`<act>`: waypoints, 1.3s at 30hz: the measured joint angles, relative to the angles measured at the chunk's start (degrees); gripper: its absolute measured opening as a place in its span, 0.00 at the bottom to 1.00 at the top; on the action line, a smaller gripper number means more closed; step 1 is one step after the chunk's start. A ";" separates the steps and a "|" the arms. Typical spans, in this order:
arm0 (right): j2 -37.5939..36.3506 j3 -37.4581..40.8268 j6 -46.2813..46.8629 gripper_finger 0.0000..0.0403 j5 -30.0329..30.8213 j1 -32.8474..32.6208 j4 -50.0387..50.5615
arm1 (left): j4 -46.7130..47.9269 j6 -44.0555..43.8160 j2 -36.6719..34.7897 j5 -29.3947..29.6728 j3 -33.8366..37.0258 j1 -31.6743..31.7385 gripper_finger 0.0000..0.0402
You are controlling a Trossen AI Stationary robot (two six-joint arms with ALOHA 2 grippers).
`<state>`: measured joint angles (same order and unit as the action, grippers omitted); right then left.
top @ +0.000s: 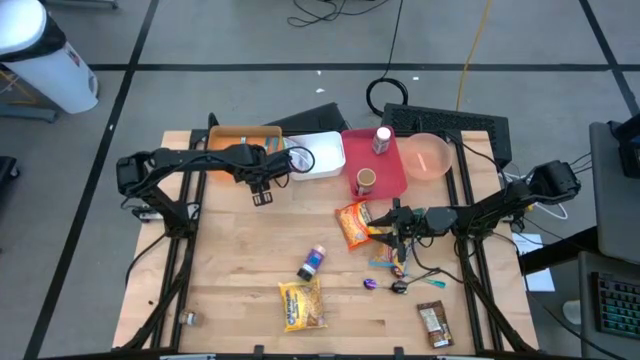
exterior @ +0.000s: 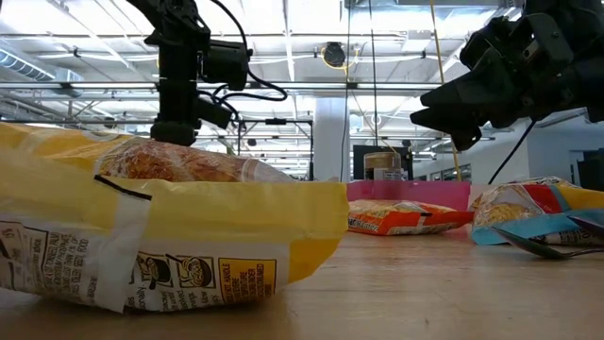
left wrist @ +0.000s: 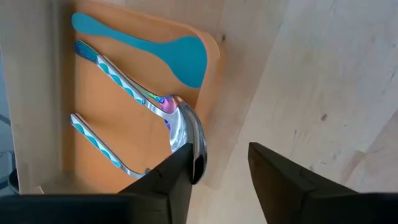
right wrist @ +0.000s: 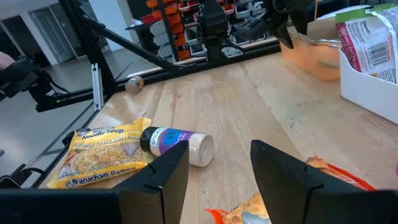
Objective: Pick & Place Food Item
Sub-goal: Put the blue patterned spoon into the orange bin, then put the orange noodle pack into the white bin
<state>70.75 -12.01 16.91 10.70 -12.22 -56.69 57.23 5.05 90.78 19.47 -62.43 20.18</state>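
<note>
The orange tray (left wrist: 124, 118) sits at the table's (top: 240, 300) far left, holding a blue spoon (left wrist: 168, 53) and two metal spoons, one (left wrist: 177, 127) just beside the left gripper (left wrist: 217, 165), whose fingers stand apart with nothing between them. The right gripper (right wrist: 217, 165) hovers over the right half, fingers parted and empty, near an orange food packet (top: 353, 224). A noodle packet (top: 301, 304) lies at the near edge.

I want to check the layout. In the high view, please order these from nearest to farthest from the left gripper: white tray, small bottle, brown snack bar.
From the left gripper:
1. White tray, just beside it at the table's back.
2. Small bottle, lying mid-table toward the front.
3. Brown snack bar, at the front right corner.
</note>
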 joint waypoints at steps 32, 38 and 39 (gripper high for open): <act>-0.01 0.00 -0.02 0.41 -0.02 0.01 0.44 | -1.72 -4.10 -16.25 -11.14 -10.91 -3.16 0.44; -0.01 0.00 0.28 0.41 -0.02 0.00 0.46 | -19.27 -4.80 -31.60 -15.03 -1.78 -7.17 0.44; 0.01 0.00 0.30 0.41 -0.02 -0.01 0.48 | -21.76 -5.42 -34.45 -15.09 1.03 -7.97 0.44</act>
<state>70.76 -12.01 17.20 10.68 -12.23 -56.21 35.47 -0.37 56.33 4.39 -61.40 12.21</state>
